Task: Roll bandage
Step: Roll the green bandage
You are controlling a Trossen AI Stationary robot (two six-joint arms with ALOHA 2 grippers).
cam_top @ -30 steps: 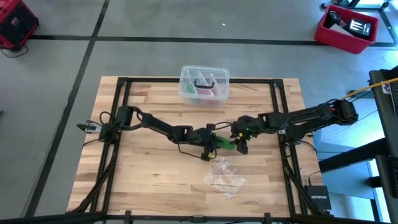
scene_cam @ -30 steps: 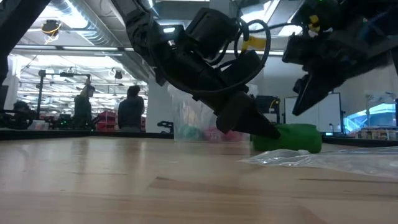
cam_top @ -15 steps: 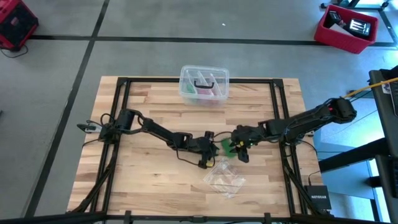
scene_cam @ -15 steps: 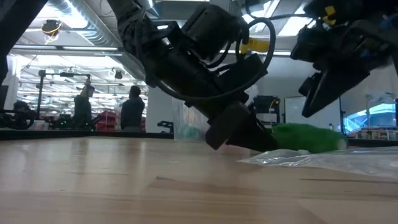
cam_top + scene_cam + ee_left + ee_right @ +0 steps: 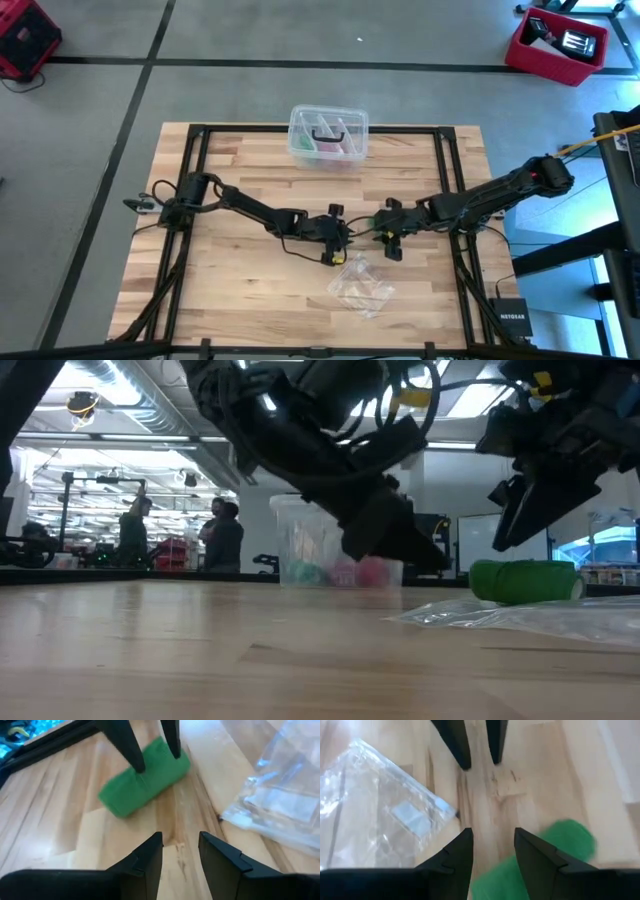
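Bandage point(image 5: 142, 782) soft matt cloth; table point(image 5: 240, 290) smooth wood.

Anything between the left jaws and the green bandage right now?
Nothing visible. In the left wrist view only bare wood lies between the left gripper, jaws apart and empty, and the rolled bandage. The right gripper stands at the roll's far side, and the clear plastic bag lies off to one side, outside that gap.
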